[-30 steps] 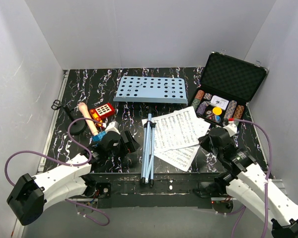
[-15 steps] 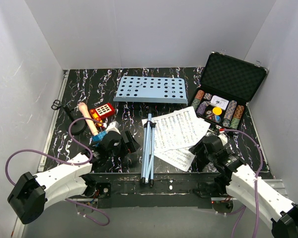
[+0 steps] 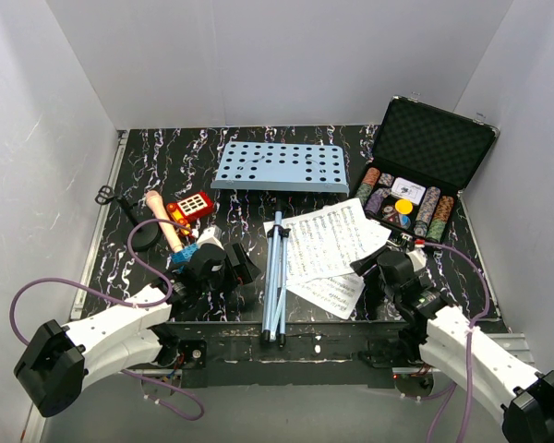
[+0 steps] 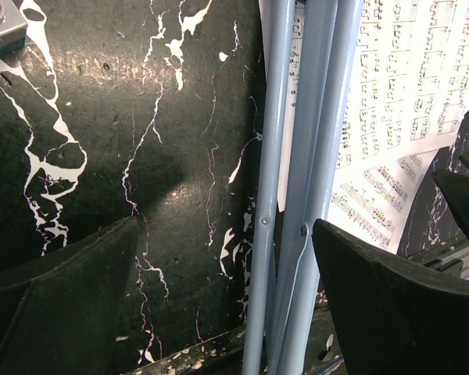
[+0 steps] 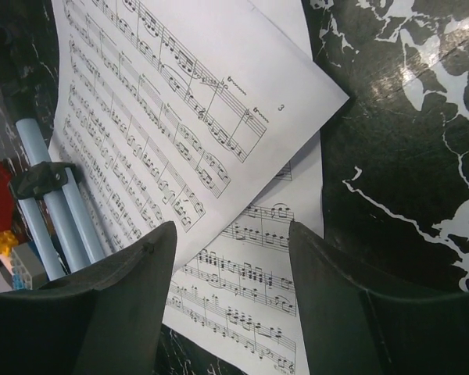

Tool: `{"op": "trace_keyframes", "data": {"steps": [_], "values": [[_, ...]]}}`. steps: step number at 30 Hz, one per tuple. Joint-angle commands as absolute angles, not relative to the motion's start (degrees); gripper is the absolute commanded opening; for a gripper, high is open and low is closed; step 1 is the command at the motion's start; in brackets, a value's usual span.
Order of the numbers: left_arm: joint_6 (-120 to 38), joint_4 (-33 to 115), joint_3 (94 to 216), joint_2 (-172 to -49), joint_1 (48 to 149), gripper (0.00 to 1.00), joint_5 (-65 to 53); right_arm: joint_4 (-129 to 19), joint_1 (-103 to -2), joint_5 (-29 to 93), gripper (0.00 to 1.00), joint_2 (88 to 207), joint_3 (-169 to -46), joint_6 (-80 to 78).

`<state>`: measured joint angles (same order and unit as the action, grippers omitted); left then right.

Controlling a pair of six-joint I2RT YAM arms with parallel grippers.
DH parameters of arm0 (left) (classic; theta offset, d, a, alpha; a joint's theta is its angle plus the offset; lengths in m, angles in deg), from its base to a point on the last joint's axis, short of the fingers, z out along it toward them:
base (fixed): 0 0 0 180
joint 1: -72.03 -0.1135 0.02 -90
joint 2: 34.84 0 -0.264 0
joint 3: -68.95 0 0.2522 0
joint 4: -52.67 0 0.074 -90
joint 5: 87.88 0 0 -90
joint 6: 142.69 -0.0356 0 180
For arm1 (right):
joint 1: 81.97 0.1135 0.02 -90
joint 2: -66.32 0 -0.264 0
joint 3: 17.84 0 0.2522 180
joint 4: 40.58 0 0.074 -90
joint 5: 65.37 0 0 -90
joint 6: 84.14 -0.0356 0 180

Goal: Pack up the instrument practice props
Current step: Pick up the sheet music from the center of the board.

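Top view: music stand (image 3: 280,167) laid flat at twelve o'clock, tripod legs (image 3: 275,277) folded and running toward six, sheet music (image 3: 328,242) fanned at three o'clock of them, microphone (image 3: 154,214) at nine.

Left wrist: left gripper (image 4: 227,301) spread wide, empty, framing the legs, probably lined up to pinch them.

Right wrist: right gripper (image 5: 230,293) parted, empty, poised over the sheets' near corner, seemingly to gather the loose paper first.
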<state>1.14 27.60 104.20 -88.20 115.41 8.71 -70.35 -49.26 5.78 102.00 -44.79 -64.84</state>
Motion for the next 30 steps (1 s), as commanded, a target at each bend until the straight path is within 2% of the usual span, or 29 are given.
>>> {"op": "trace_keyframes", "data": {"steps": [1,10,19,24,30], "values": [[1.19,28.54,105.30,-88.01,115.80,0.93,8.62,-67.61,-49.62,2.75,0.67,100.86,-42.68,-66.73],[1.10,29.33,103.98,-87.84,115.80,0.93,8.88,-57.59,-49.62,-0.33,0.67,93.31,-34.24,-67.36],[1.37,31.08,104.24,-89.94,115.80,0.93,8.89,-57.25,-49.80,-0.86,0.67,93.21,-34.85,-65.07],[1.37,31.44,103.89,-90.47,115.80,0.93,8.53,-46.37,-50.59,0.28,0.64,95.66,-32.04,-64.10],[0.84,31.88,103.36,-90.21,115.80,0.93,8.88,-35.19,-51.38,3.18,0.60,104.79,-29.75,-63.05]]}}
